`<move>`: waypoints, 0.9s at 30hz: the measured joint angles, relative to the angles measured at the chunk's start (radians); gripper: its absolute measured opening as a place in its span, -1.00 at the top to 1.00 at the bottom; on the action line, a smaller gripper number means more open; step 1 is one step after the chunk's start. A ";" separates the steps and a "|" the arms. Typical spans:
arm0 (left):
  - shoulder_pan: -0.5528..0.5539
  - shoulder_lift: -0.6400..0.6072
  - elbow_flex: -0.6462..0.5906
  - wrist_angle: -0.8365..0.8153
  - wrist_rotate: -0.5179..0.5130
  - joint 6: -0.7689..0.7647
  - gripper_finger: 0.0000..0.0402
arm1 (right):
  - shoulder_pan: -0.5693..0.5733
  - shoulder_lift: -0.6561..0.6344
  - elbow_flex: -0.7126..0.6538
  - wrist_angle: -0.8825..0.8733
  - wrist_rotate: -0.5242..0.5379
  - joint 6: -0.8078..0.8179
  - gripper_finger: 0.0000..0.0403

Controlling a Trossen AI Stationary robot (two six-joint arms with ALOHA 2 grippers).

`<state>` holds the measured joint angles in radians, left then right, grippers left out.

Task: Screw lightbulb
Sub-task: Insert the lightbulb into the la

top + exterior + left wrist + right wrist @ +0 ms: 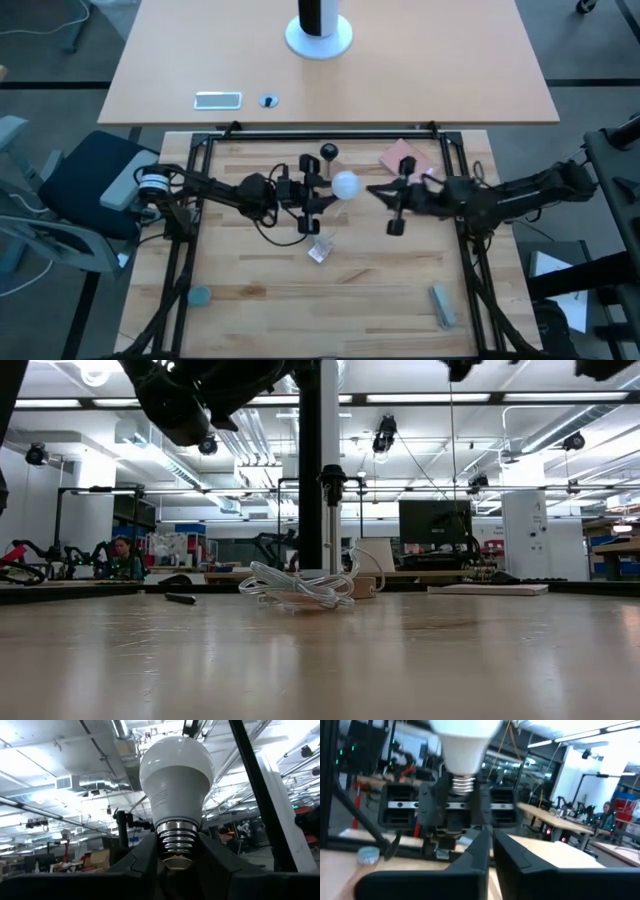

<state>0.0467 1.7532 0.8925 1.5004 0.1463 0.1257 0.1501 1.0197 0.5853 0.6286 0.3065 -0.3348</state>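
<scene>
- High view: the wooden worktop [260,290] lies inside a black frame [320,133], with a second, paler table [420,60] beyond it carrying a white round-footed stand [319,30], a flat silvery device [217,100] and a small round item [268,101]. On the worktop lie a coiled clear-white cord with a white tag, a pink pad [399,156], a small black ball-shaped socket [328,152], a teal disc [200,297] and a grey-blue block [443,306]. The lightbulb [345,184] sits near the middle, at the tip of the left pincer [322,192]; the right pincer [392,205] is just beside it, apart from the bulb. An office chair [50,200] stands off the left edge.
- Low view: the worktop stretches level and glossy; the coiled clear-white cord rests on it, with a black upright post [310,470] behind. Beyond is a workshop with ceiling strip lights, a monitor [434,522], benches and a seated person [123,558]. Dark arm parts hang in from above.
- Left wrist view: the left pincer [177,851] is clenched on the lightbulb's [175,780] silvery screw base, globe pointing away from the wrist, ceiling ducts and lights behind.
- Right wrist view: the right pincer [491,842] has its fingers almost together with a narrow gap, grasping nothing. Ahead, the lightbulb [463,742] is clamped at its thread by the left pincer [456,802]. The teal disc [368,855] lies on the worktop; a person [607,815] sits far off.
</scene>
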 joint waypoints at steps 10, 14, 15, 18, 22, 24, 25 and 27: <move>0.000 0.008 -0.005 0.001 0.003 0.000 0.50 | 0.000 0.128 0.155 0.005 -0.063 -0.031 0.22; 0.000 0.008 -0.008 0.000 0.003 0.000 0.50 | 0.000 0.141 0.173 0.006 -0.119 -0.033 0.04; 0.000 0.008 -0.009 0.001 0.006 0.000 0.50 | 0.000 0.144 0.177 0.006 -0.123 -0.033 0.01; 0.000 0.008 -0.010 -0.007 0.005 0.000 0.50 | -0.006 0.149 0.190 0.005 -0.124 -0.033 -0.05; 0.000 0.007 -0.011 -0.022 -0.003 0.011 0.50 | -0.022 0.181 0.215 0.006 -0.125 -0.032 -0.08; 0.000 0.007 -0.010 -0.037 -0.005 0.014 0.50 | -0.028 0.213 0.233 0.005 -0.125 -0.033 -0.08; 0.000 0.007 -0.010 -0.044 -0.006 0.015 0.50 | -0.030 0.225 0.242 0.005 -0.125 -0.034 -0.07; 0.000 0.007 -0.009 -0.044 -0.006 0.016 0.50 | -0.032 0.247 0.257 0.003 -0.126 -0.047 -0.04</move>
<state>0.0471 1.7603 0.8831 1.4566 0.1404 0.1417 0.1184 1.2664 0.8423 0.6319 0.1806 -0.3819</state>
